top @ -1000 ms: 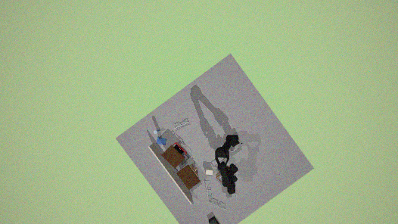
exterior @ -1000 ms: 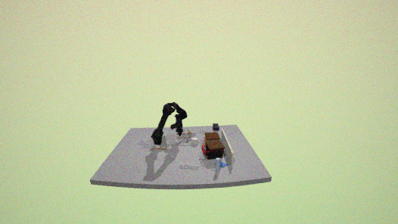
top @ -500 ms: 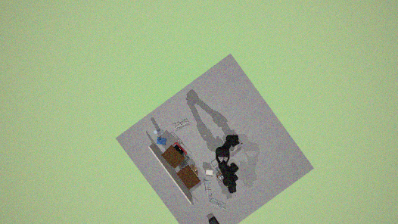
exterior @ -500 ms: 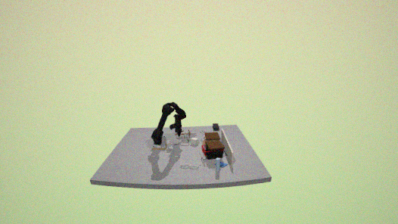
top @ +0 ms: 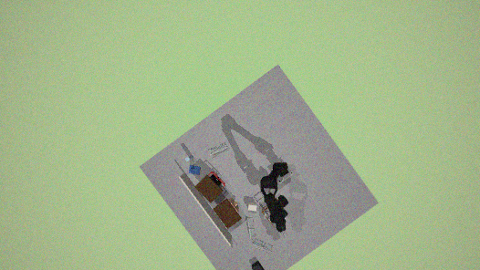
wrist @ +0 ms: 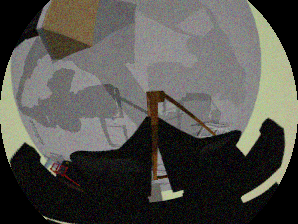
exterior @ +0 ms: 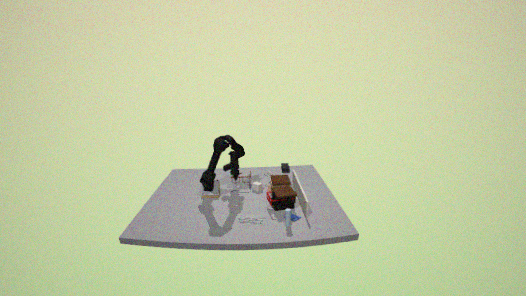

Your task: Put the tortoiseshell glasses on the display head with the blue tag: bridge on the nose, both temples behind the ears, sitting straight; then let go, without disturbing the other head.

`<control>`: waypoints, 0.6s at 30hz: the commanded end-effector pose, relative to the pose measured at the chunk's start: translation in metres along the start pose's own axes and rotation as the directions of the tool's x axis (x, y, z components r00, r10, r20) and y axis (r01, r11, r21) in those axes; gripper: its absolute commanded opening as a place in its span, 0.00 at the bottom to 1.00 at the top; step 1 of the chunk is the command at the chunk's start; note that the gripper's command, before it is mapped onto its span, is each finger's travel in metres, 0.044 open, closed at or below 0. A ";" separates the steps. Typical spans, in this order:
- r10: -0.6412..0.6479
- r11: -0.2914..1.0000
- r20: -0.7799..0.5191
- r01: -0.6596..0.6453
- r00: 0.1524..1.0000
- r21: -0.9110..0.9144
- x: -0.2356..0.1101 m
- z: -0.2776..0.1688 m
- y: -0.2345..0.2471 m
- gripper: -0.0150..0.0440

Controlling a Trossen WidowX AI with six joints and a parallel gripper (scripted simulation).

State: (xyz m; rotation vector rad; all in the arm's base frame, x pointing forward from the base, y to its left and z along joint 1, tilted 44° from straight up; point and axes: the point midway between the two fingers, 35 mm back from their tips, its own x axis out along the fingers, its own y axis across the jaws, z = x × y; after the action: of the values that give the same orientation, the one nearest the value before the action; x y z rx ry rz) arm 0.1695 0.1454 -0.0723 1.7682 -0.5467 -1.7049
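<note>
One black parallel-jaw pincer point(exterior: 235, 176) was clenched on the thin brown tortoiseshell glasses point(wrist: 157, 137), lifted off the grey surface point(exterior: 165, 215). Two brown display heads point(exterior: 281, 186) stood well apart to its right, the blue tag point(exterior: 295, 218) nearer.

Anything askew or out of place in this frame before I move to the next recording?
Nothing stands out. The black parallel-jaw gripper is shut on the brown tortoiseshell glasses, carried above the grey table, away from the two brown-topped display heads. At this size, the heads' exact pose cannot be judged.
</note>
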 end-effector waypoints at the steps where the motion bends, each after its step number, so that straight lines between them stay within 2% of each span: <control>1: -0.001 1.000 0.004 0.001 1.000 0.003 0.000 0.000 0.000 0.25; 18: -0.001 1.000 0.003 0.001 1.000 0.003 0.000 -0.005 0.000 0.25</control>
State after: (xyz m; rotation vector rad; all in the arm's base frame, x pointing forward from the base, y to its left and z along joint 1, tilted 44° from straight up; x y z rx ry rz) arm 0.1713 0.1445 -0.0725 1.7677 -0.5556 -1.7113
